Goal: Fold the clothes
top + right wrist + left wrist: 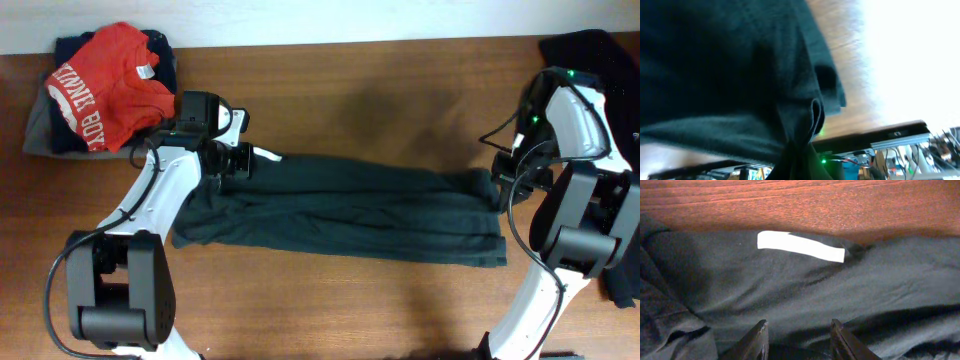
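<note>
the black t-shirt lies in the middle of the table, gathered into a long, narrow band. its long axis runs from the left edge toward the right edge, roughly level with both arms. no lettering shows, only dark cloth with lengthwise creases.

the left claw sits at the band's left end, on the side nearer the far edge. its fingers stand partly apart over the cloth, and nothing looks clamped between them. the wrist view looks along the fabric to a white tag just ahead, with bare wood beyond it.

the right claw is at the opposite end, closed tight. in its wrist view the dark cloth bunches to a pinch right at the claw, so it appears to hold that end's edge.

each arm is therefore at one short end, with the whole length of the shirt between them. the next fold probably turns on that axis: one end carried along it toward the other, and the right arm already has a grip. the left would have to close on cloth first.

the red tee sits on a dark pile at the far left corner, well apart.
</note>
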`<state>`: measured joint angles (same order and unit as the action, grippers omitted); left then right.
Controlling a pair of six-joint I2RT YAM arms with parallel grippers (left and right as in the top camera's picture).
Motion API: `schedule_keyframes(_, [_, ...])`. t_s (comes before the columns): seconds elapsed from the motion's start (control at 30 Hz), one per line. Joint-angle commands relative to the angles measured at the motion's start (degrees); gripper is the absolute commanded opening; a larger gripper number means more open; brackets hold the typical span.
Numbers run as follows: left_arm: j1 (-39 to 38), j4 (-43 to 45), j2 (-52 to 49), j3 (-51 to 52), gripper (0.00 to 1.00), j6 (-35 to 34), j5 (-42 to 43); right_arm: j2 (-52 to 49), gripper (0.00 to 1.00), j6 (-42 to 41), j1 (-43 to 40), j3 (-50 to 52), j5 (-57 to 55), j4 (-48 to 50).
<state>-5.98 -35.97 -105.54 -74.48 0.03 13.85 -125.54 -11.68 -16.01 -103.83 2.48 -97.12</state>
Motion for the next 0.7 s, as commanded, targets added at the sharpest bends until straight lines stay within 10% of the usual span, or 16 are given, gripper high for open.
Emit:
schedule_keyframes(0.0, [0.1, -0.1, 0.9, -0.7, 0.40, 0.9, -0.4, 0.8, 0.04, -3.0, 0.3, 0.9, -5.0, -0.3])
schedule_keyframes(0.1, [0.1, -0.2, 0.9, -0.7, 0.40, 0.9, -0.4, 0.8, 0.12, -4.7, 0.2, 1.6, -7.9, -0.2])
schedule_keyframes(0.23, [0.1, -0.3, 0.9, -0.7, 0.40, 0.9, -0.4, 0.8, 0.68, -5.8, 0.2, 2.0, -10.9, 0.0])
schedule_keyframes(0.57, [0.0, -1.0, 1.4, -0.7, 0.40, 0.9, -0.1, 0.8, 0.70, -1.5, 0.3, 1.4, -4.1, 2.7])
schedule_keyframes(0.67, [-0.6, -1.9, 1.9, -0.7, 0.29, 0.9, 0.5, 0.8, 0.55, 6.1, 0.4, 1.4, 6.3, 6.0])
